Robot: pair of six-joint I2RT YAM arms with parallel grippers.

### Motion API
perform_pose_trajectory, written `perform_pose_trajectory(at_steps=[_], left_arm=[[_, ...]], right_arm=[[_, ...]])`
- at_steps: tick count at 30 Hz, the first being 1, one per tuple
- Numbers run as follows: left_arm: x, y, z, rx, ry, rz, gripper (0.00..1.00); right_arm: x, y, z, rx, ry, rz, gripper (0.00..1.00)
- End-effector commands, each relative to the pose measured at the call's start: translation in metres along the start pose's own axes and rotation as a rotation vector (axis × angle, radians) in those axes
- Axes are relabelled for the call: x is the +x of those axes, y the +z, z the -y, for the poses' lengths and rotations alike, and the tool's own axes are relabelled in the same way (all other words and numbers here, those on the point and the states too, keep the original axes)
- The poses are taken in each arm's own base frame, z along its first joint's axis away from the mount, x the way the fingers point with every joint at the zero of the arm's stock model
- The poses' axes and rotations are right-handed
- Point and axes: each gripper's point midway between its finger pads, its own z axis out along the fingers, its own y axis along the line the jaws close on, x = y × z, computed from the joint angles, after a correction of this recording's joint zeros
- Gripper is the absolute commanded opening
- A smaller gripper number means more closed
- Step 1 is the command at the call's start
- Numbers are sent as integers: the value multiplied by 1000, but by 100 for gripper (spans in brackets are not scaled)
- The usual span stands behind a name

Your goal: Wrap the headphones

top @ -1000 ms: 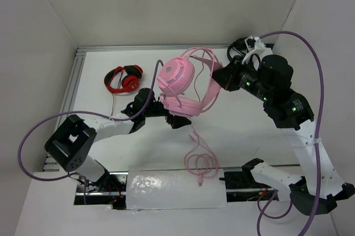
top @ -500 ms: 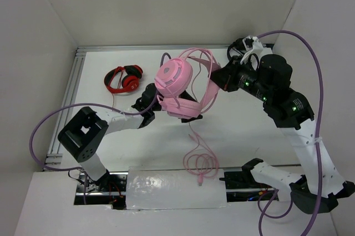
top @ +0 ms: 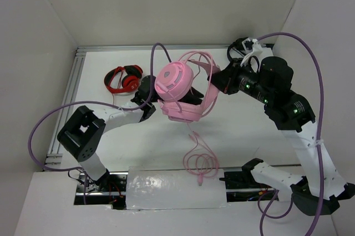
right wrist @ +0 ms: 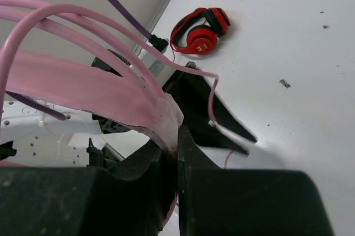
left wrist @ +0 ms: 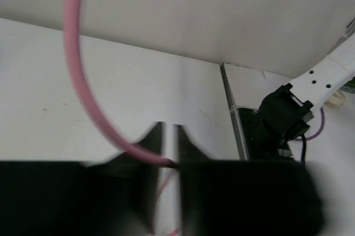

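Top external view, starting at my end: a clear crinkly plastic sheet (top: 175, 189) lies along the near edge of the white table (top: 249, 131), between my two bases. Just past it, the loose end of the thin pink cable (top: 199, 164) sits in a messy little coil on the tabletop. One strand runs from there up toward the cups.

Further in, over the middle of the table, are the pale-pink over-ear headphones (top: 176, 81). One round padded cup faces the camera and the other shows just nearer to me. The double headband arcs off to the right into my right gripper (right wrist: 176, 136). On the right wrist cam those fingers are clamped tight on the flat pink band, and the thin hoops of the headband sweep away to the upper left.

My left gripper (left wrist: 170, 131) is tucked in under the cups from the left side, so the overhead shot hides most of it. On the left wrist cam the two black fingers stand a narrow slit apart. The cable curves down from the top of that view right into the slit at the tips. Honestly I can't tell whether it's actually pinched or just lying between them.

Farthest back, a smaller pair of red-and-black headphones (top: 123, 78) lies flat on the table toward the far left corner, off to the left of the pink pair.
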Motion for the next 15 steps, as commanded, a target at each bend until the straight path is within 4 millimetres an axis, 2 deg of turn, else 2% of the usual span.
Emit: perform_pose_trajectory(at_steps=[1,2,3,5,8,11,12,15], left_arm=[[-45,3,-6,-52,106,107,6],[-49,0,-11,-97,94,121,0],[-61,-10,-21,-187,103,163,0],[-73,-25,-31,-277,108,202,0],[-104,-71,-61,-480,89,262,0],[-112,-107,-88,-628,20,278,0],[-118,-128,-95,-668,23,290,0],[-124,-160,-100,-704,5,309,0]], right_arm=[[-19,-13,-17,-47,24,88,0],[-20,-13,-9,-10,25,100,0],[-18,-12,-5,10,26,98,0],[-13,-12,10,75,35,108,0],[-6,-14,30,157,52,128,0],[-2,-16,37,174,60,137,0],[0,-15,38,173,65,137,0],[2,-15,36,147,62,129,0]])
